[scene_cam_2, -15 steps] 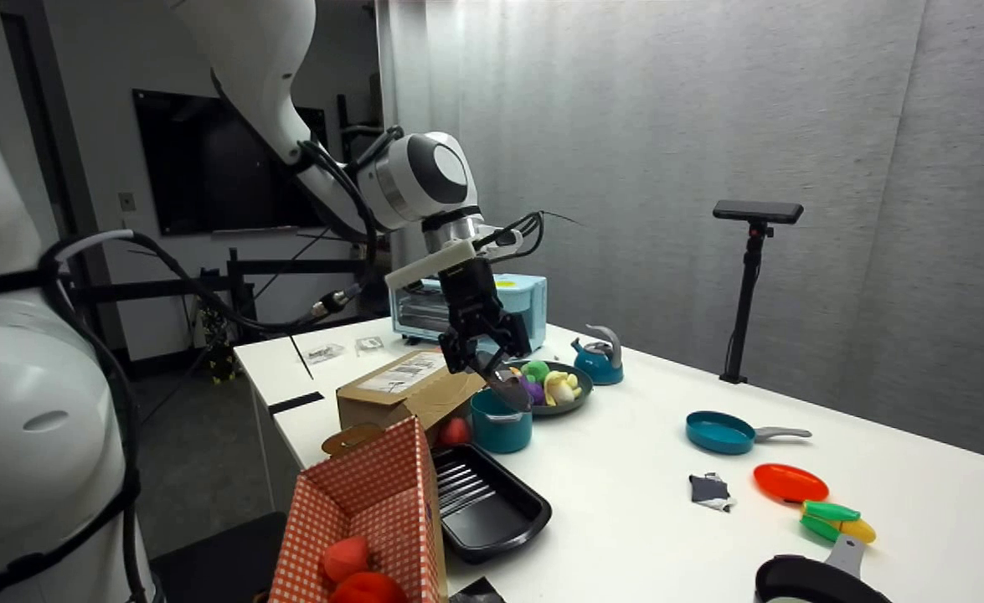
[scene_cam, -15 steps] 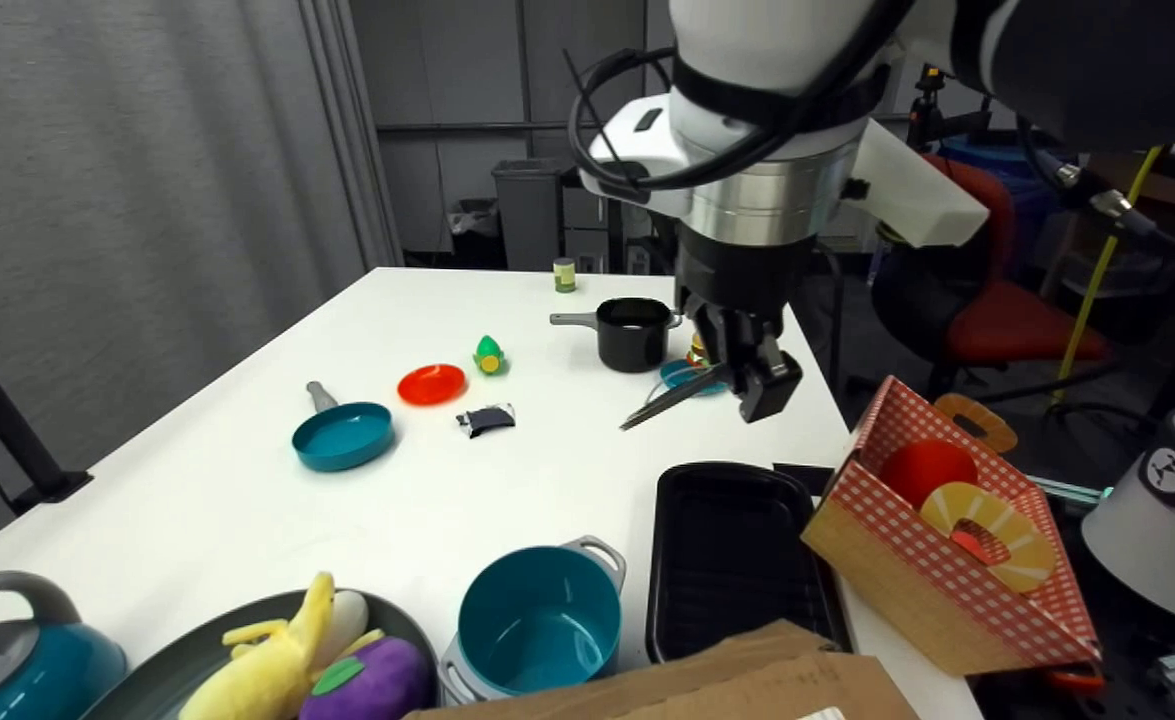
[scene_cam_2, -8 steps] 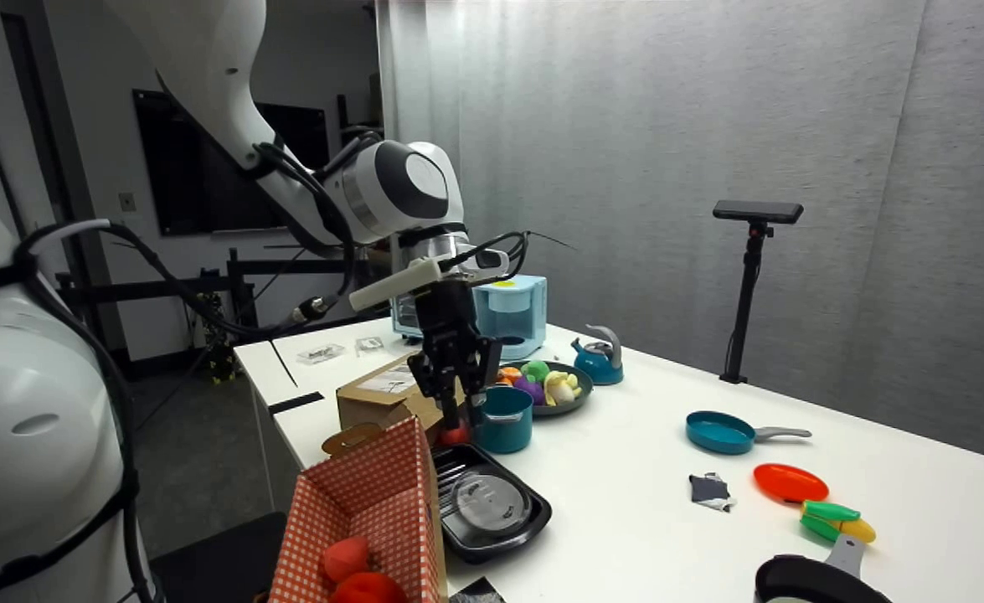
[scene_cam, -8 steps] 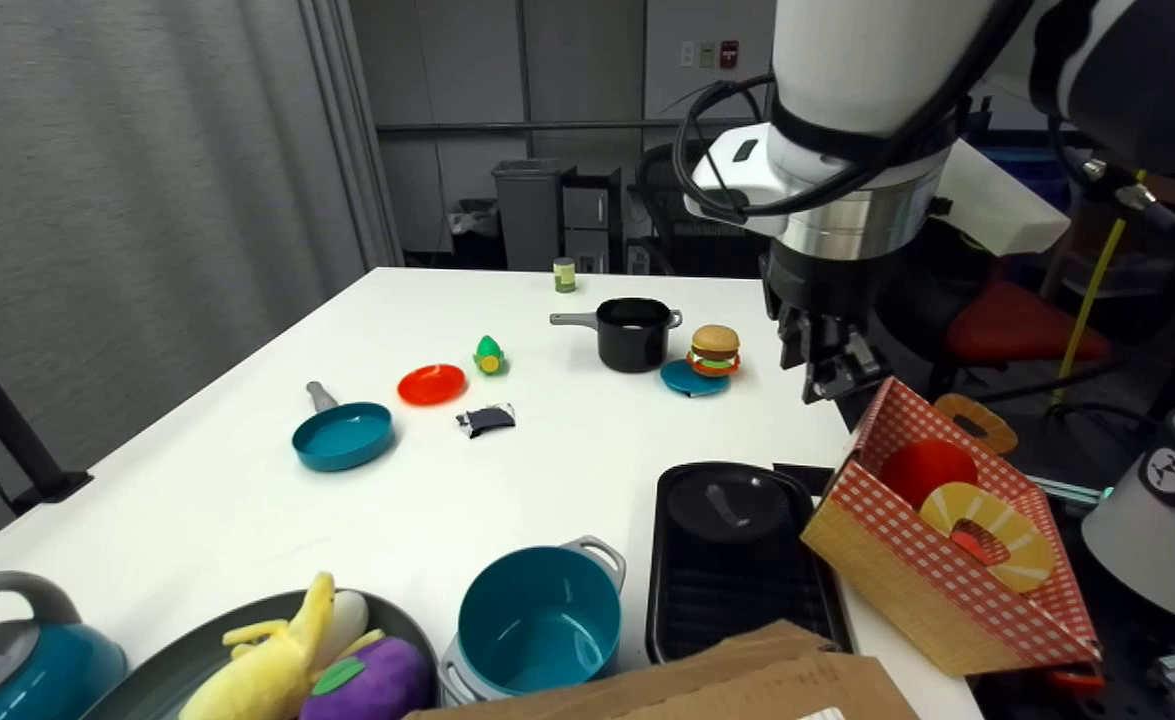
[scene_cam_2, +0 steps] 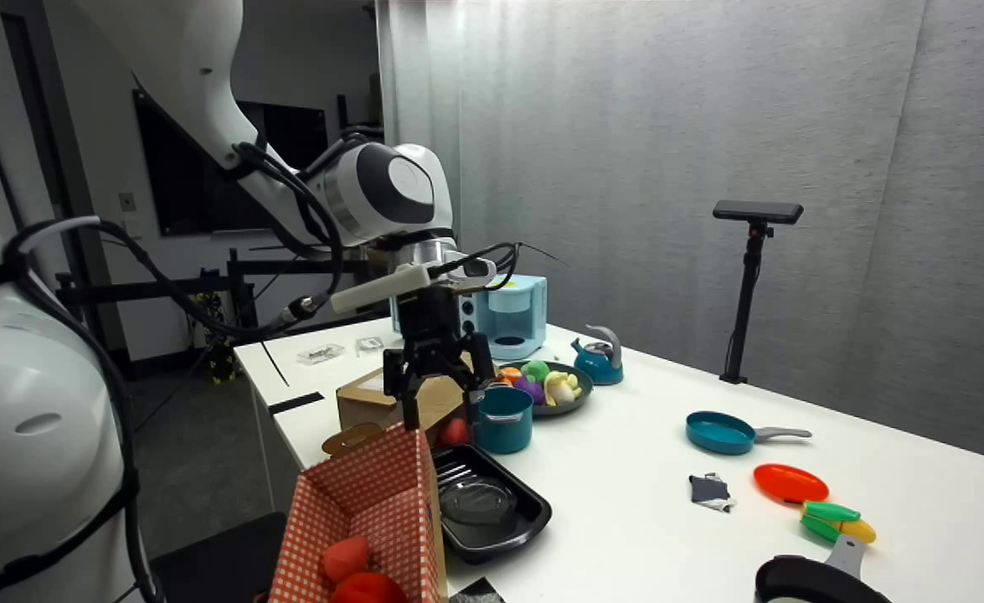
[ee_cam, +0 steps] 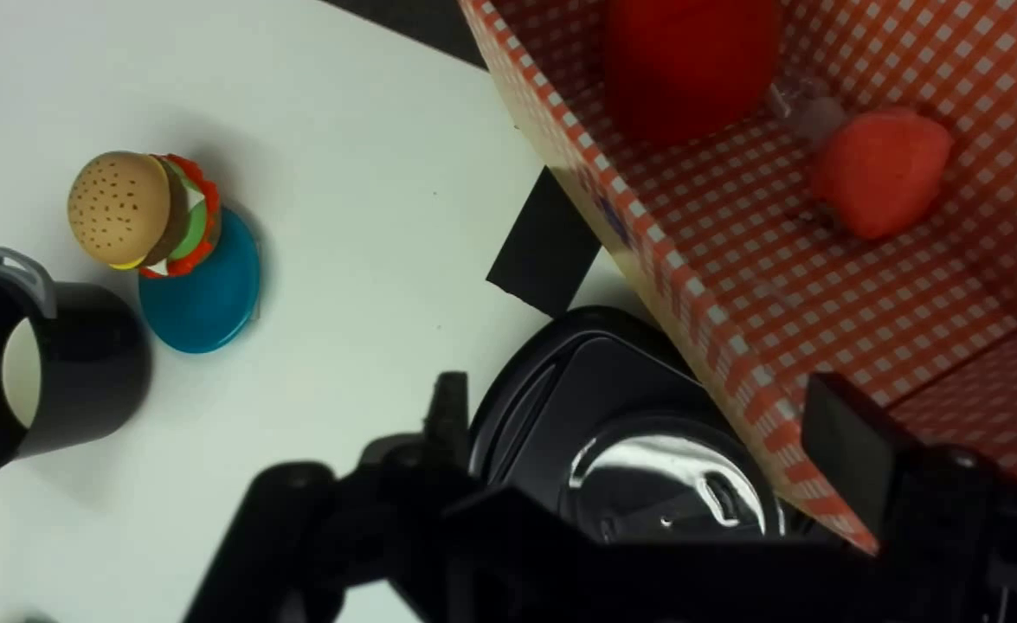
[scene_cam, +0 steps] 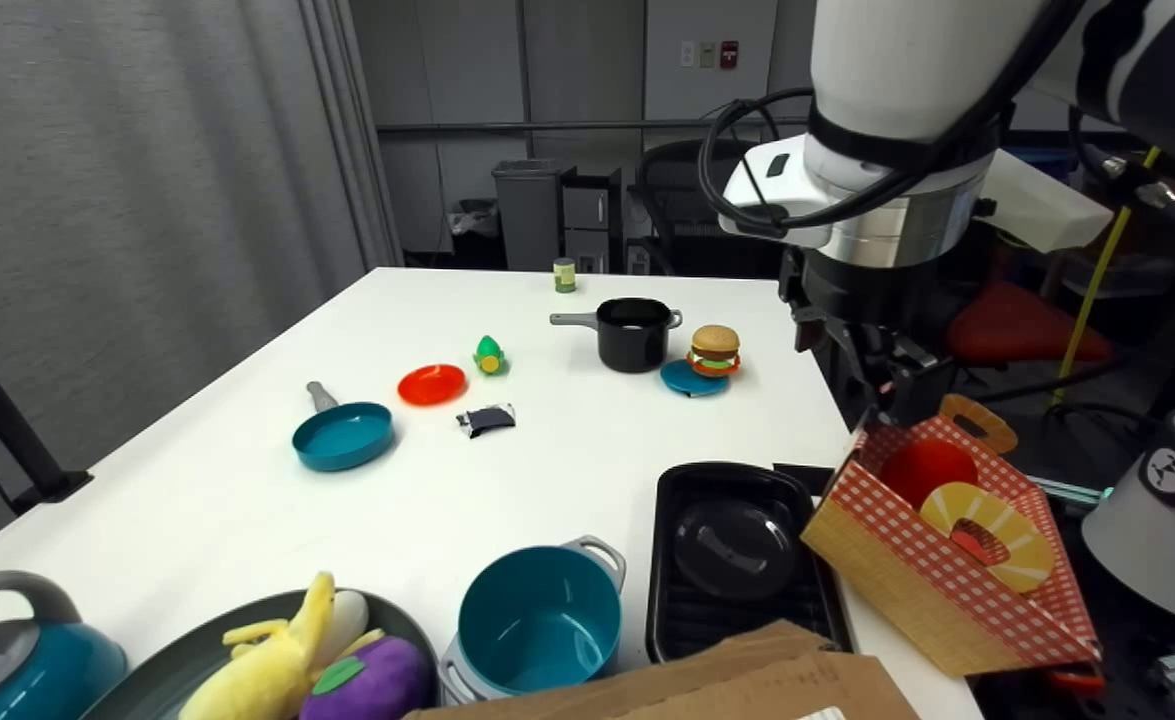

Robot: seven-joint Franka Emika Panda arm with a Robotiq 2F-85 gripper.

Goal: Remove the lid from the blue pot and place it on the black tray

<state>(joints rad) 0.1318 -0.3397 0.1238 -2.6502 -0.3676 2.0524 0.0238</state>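
**One glass lid in the black tray; gripper released**

Lid: one, inside the tray's rim, lower than the gripper and in sight between its jaws in the wrist view; seemingly flat.

Gripper: one; jaws spread wide, nothing held.

Step in hand, as judged: the last; the lid is set down and let go. Next move calls, probably, for a move, still low, over the checked box, with care: one jaw overlaps its edge in view, and whether they touch cannot be told.

Tray: one, below the gripper.

Checked box: one, near that same jaw; red toys inside, two.

Blue pot: one, uncovered, lower than the gripper, on the tray's side away from the checked box.

Cardboard box: one, behind the gripper in an exterior view.

Black pot, one; burger, one; saucer, one, partly under the burger: all out past the jaw farther from the checked box.

Wide pan: one, beyond the blue pot; toy foods in it, at least four, overlap hiding the full count.

Kettle: one, farther still.

Flat pan, one; red plate, one; packet, one; toy corn, one; jar, one: all across the table, well apart from the gripper.
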